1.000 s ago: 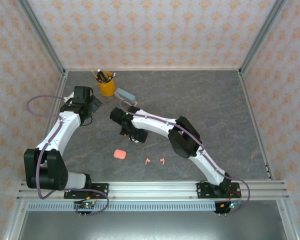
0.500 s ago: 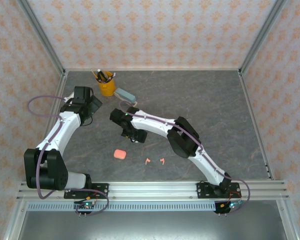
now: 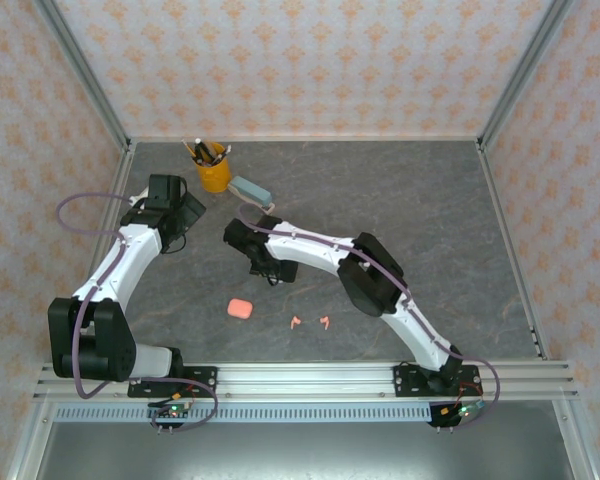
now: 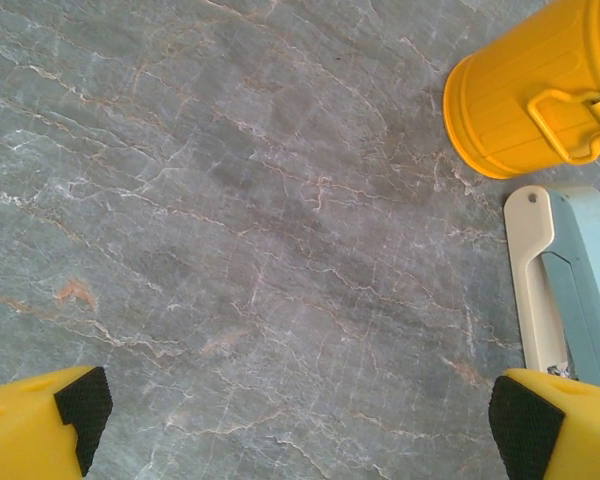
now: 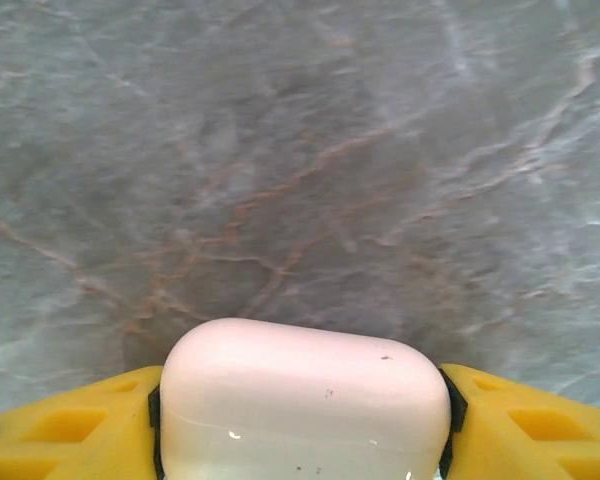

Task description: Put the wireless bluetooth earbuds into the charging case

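Toward the worktop's middle, the right gripper clamps the white charging case by its sides, likely to steady it for loading. Two pink earbuds wait near the near edge. By the yellow cup, the left gripper hangs wide open, idle.

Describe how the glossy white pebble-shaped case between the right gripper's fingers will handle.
The glossy white pebble-shaped case looks smooth and rounded, so it may slip between the pads. Its shell looks rigid, unlikely to flex.

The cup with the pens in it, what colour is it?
Yellow. The cup shows best in the left wrist view, at the top right.
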